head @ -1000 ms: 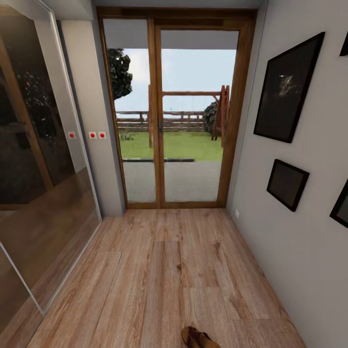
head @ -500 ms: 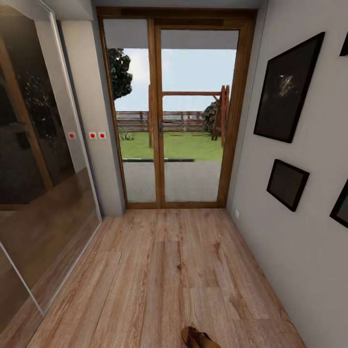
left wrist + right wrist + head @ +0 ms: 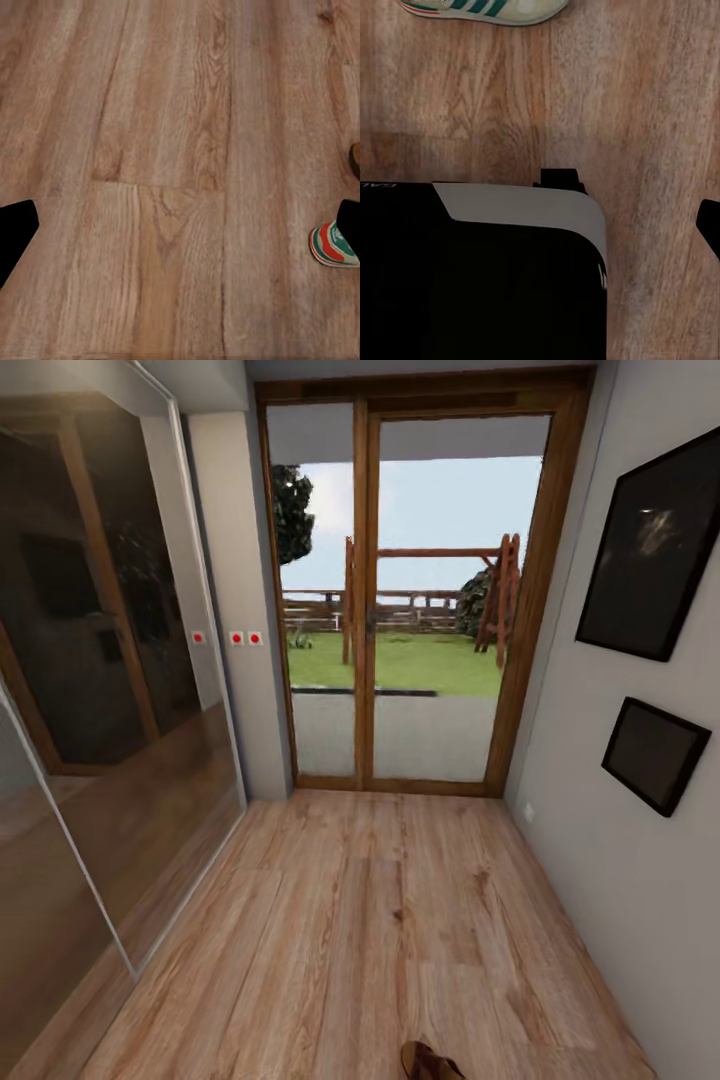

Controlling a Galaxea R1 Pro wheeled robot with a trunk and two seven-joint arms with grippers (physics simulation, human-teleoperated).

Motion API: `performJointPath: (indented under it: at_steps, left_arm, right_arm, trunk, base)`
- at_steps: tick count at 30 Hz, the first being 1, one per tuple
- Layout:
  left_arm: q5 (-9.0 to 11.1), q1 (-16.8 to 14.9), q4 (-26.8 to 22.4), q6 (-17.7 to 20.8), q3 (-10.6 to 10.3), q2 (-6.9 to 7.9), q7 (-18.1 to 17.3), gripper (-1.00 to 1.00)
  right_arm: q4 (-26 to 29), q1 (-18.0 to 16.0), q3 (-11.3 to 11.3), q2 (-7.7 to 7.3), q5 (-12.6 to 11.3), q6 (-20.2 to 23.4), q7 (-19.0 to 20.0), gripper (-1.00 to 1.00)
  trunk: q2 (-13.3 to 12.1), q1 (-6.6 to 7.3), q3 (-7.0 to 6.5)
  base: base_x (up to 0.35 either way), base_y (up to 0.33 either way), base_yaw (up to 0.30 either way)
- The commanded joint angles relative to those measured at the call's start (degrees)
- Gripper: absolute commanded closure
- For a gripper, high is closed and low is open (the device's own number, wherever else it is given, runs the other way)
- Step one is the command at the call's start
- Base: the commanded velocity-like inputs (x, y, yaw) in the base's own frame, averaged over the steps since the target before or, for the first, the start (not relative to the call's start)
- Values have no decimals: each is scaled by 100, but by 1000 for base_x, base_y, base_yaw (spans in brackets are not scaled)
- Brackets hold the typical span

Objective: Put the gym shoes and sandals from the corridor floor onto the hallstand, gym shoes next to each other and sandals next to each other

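The toe of one dark brown sandal (image 3: 430, 1062) pokes in at the bottom edge of the head view, lying on the wood-plank corridor floor (image 3: 350, 940). In the left wrist view my left gripper (image 3: 180, 225) hangs open over bare planks. Its black fingertips (image 3: 15, 232) sit at opposite edges of the picture. Beside one of them lies a gym shoe's heel (image 3: 332, 246), striped green and red. In the right wrist view a cream gym shoe (image 3: 484, 7) with green stripes lies on the floor. My right gripper (image 3: 540, 225) is open, with one fingertip (image 3: 709, 223) showing. The hallstand is out of view.
A wood-framed glass door (image 3: 400, 610) closes the corridor's far end. Mirrored wardrobe doors (image 3: 90, 690) line the left side and black-framed pictures (image 3: 650, 560) hang on the right wall. My own black and grey base (image 3: 480, 270) lies under the right wrist.
The whole head view has shifted: door, pictures and sandal now sit further right and slightly lower, so the camera has moved. The things themselves have not visibly moved.
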State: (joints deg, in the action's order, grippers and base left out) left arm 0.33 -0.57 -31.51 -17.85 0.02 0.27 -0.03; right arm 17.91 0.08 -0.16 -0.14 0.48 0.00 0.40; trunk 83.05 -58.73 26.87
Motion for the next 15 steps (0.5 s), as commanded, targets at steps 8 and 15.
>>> performJointPath:
  at_steps: [8,15]
  left_arm:
    - [0,-5,256,-97,-2,-1,2,-100]
    - [2,-5,285,-105,-2,-1,2,-100]
  right_arm:
    - [3,1,-2,-3,5,0,4,-100]
    - [2,1,-2,-4,5,0,4,-100]
  trunk:
    - [3,0,6]
    - [3,0,6]
  base:
    - [0,0,296]
    - [-1,0,297]
